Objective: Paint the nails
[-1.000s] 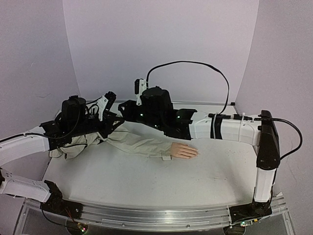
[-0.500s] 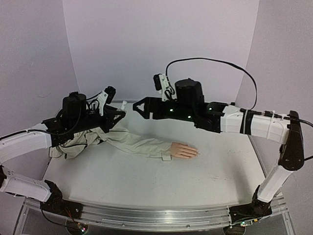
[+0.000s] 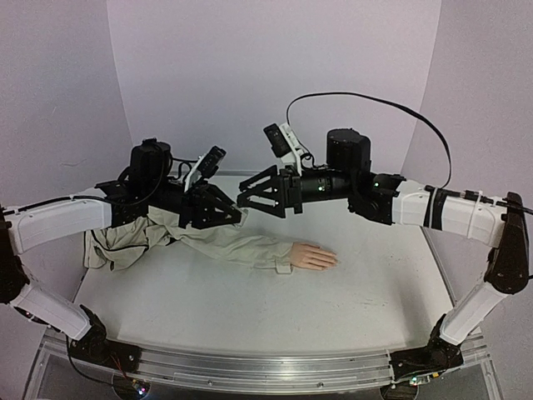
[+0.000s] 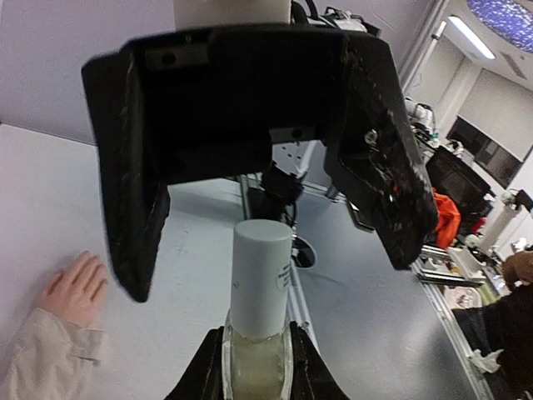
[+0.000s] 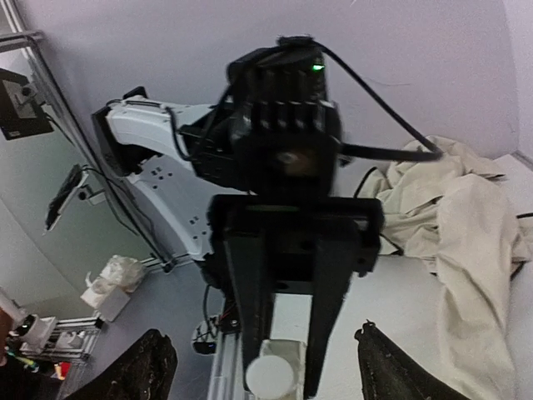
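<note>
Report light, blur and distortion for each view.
Top external: soft even light, mannequin hand sharp, shadows faint. Left wrist: wide-angle warp, white bottle cap crisp, ceiling lamp glaring top right. Right wrist: left arm dark, underexposed; the cap soft at the bottom edge.

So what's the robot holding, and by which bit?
The left end effector grips a small bottle by its clear lower body; the right end effector is open, holding nothing.

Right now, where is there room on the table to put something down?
The table is bare along the near edge, in front of the beige sleeve and mannequin hand, and right of that hand. Back left is crowded: the left gripper and right gripper face each other above the sleeve.
</note>
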Robot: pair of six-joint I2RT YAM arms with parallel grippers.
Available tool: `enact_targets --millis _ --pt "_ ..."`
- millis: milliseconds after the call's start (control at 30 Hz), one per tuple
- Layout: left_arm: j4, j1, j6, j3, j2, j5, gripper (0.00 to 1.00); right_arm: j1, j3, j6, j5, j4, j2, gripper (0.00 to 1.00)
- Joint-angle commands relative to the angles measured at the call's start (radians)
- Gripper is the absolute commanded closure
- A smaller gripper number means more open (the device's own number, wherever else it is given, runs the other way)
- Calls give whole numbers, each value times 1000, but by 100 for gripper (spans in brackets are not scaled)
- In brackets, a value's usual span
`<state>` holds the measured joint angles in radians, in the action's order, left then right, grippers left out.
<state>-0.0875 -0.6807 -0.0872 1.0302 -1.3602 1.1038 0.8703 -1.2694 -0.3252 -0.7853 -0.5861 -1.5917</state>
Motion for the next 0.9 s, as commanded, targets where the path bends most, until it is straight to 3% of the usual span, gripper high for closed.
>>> enact_targets --millis 0,433,733,867 --pt "-35 -12 -37 34 6 191 100 3 -57 -1 -203 -130 -25 33" --pt "-36 -14 -25 29 16 186 100 20 -122 -44 -242 -187 -106 63" --pt "-37 -13 -15 22 36 144 100 35 -111 -49 -224 -199 -125 77" --pt "-37 -11 -5 11 60 71 100 43 -100 -49 -196 -201 -125 90"
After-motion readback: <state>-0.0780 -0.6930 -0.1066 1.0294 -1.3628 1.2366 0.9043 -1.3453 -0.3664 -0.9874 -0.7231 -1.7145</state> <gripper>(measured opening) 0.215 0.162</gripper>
